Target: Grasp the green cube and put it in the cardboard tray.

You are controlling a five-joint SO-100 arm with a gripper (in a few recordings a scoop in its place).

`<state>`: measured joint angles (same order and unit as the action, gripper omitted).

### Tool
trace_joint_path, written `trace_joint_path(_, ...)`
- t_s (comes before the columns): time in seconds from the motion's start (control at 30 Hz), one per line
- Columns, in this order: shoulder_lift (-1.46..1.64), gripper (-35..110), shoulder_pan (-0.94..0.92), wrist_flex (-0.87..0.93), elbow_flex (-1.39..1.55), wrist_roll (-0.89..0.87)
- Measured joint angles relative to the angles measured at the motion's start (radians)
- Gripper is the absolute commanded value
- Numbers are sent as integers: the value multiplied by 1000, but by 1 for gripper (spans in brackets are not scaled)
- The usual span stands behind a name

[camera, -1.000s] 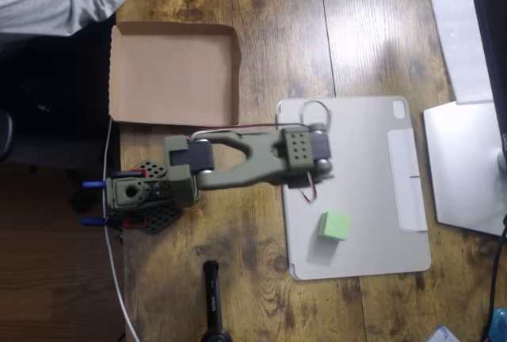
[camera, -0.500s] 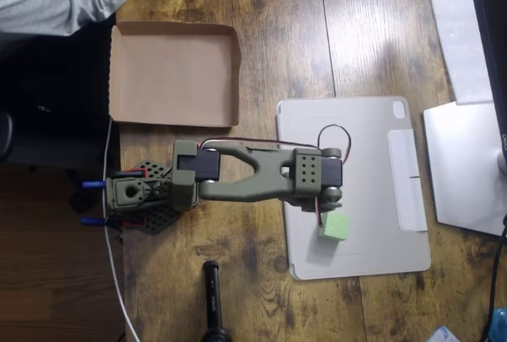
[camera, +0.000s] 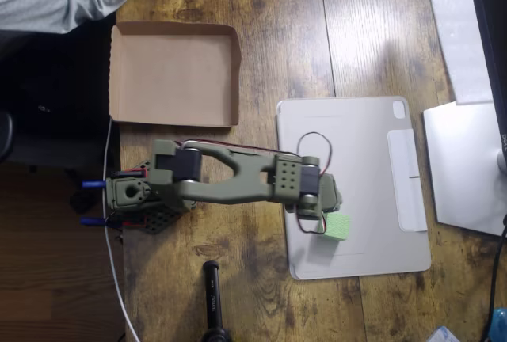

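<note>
Gripper [camera: 326, 214] low beside green cube [camera: 339, 226] on grey tablet cover [camera: 372, 144], jaw state impossible to tell; could nudge cube aside if off-centre.

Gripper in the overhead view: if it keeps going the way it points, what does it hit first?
Most likely the green cube, right at the gripper tip on the grey tablet cover. Height above it is unclear from overhead.
</note>
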<state>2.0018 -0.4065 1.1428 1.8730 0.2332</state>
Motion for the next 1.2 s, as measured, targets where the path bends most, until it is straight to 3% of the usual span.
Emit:
trace_joint_path(0.23, 18, 23, -37, -127, 49, 86)
trace_joint_path(0.5, -206, 29, -38, -91, -152, 74)
trace_joint_path(0.77, -216, 33, -54, -80, -173, 106)
trace_joint_path(0.97, -172, 32, -129, 72, -218, 184)
trace_joint_path(1.2, -216, 33, -66, 479, -400, 225)
